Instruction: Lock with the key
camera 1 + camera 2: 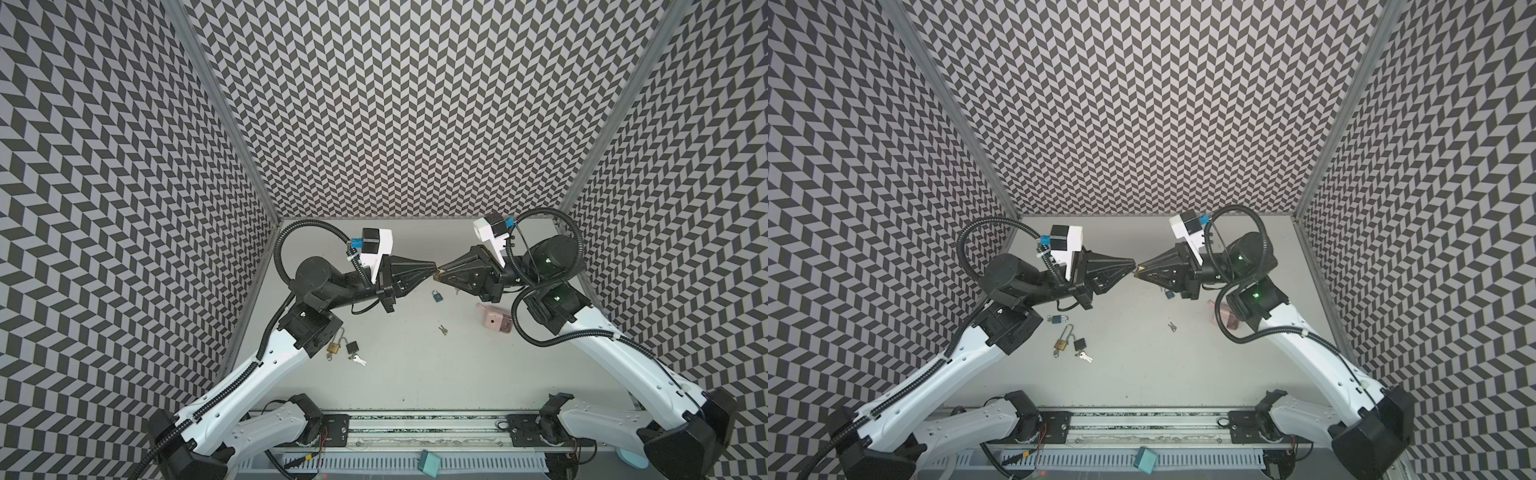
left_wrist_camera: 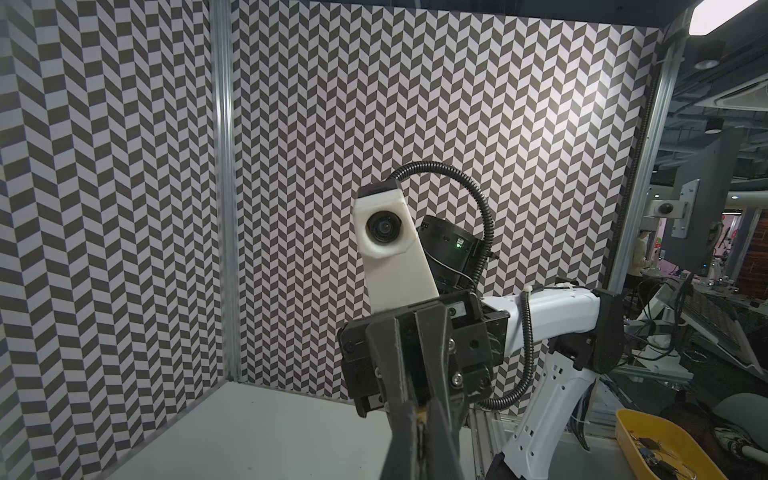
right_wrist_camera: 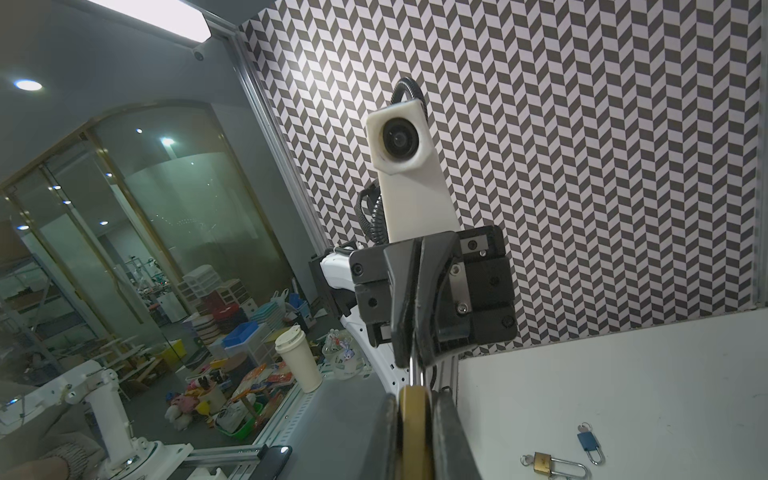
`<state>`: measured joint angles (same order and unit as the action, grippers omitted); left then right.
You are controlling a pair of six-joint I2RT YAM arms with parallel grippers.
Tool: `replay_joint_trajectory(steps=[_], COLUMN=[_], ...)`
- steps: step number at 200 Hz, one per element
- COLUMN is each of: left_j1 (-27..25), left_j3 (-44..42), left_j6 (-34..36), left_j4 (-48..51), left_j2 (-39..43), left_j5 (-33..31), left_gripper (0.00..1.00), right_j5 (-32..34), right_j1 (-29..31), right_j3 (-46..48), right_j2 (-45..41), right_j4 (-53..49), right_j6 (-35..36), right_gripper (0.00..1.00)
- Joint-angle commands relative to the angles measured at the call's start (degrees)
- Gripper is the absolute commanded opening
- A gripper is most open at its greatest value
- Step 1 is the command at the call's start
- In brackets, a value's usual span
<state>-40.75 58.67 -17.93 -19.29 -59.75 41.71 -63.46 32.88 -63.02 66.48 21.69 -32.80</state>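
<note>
Two grippers are meeting tip to tip in the air above the rear half of the table (image 1: 415, 382). The left gripper (image 1: 432, 266) is pinching its jaws fully together on the silver shackle of the held brass padlock (image 3: 415, 432); how deep it is sitting I cannot tell. The right gripper (image 1: 441, 272) is clamping narrowly on that padlock's flat sides.

Four more padlocks are lying on the table. A blue padlock (image 1: 436, 296) is resting near the right gripper, and a second blue padlock (image 1: 1057, 319) is lying beside the left arm. A long-shackled brass padlock (image 1: 334, 344) is lying just beside a black padlock (image 1: 352, 346). Two loose key sets are lying there too: silver keys (image 1: 359, 360) by the black padlock and small keys (image 1: 443, 330) alone near the middle. One pink object (image 1: 493, 319) is sitting partly under the right arm's cable.

Patterned walls (image 1: 415, 124) are closing in three sides, and a metal rail (image 1: 415, 428) is running along the front, with bare grey surface spreading between.
</note>
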Motion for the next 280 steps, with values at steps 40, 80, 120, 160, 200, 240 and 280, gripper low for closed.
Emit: replay_joint_trajectory(steps=[40,80,120,160,200,240,280], left_j1=[3.6,12.2,12.9,9.7,8.0,7.7,7.2], left_j3=[2.2,2.2,1.7,1.6,1.7,1.7,2.0], left_j6=[1.8,2.5,3.5,4.0,3.8,3.4,2.9], left_j4=[16.7,20.2,19.9,19.1,18.3,18.4,18.3], left_j2=[1.7,4.5,3.8,2.3,0.7,-0.3,-1.0], left_j5=[3.1,6.3,10.7,12.9,12.6,11.4,11.3], left_gripper=[0.53,0.71,0.73,0.81,0.82,0.82,0.76], right_j5=[8.0,4.6,-2.1,-2.3,-1.0,-1.5,-1.8], right_j1=[-1.7,-3.5,-3.6,-3.4,-2.6,-2.1,-1.5], right_j3=[-7.2,-9.6,-11.0,-11.5,-12.0,-11.9,-11.8], right_j2=[-0.4,-0.6,0.2,1.2,1.6,1.0,0.8], right_j4=[-24.4,-33.9,-37.1,-39.3,-41.4,-41.8,-42.1], right_j6=[19.1,23.7,24.7,26.6,28.7,29.8,30.5], right_gripper=[0.00,0.00,0.00,0.00,0.00,0.00,0.00])
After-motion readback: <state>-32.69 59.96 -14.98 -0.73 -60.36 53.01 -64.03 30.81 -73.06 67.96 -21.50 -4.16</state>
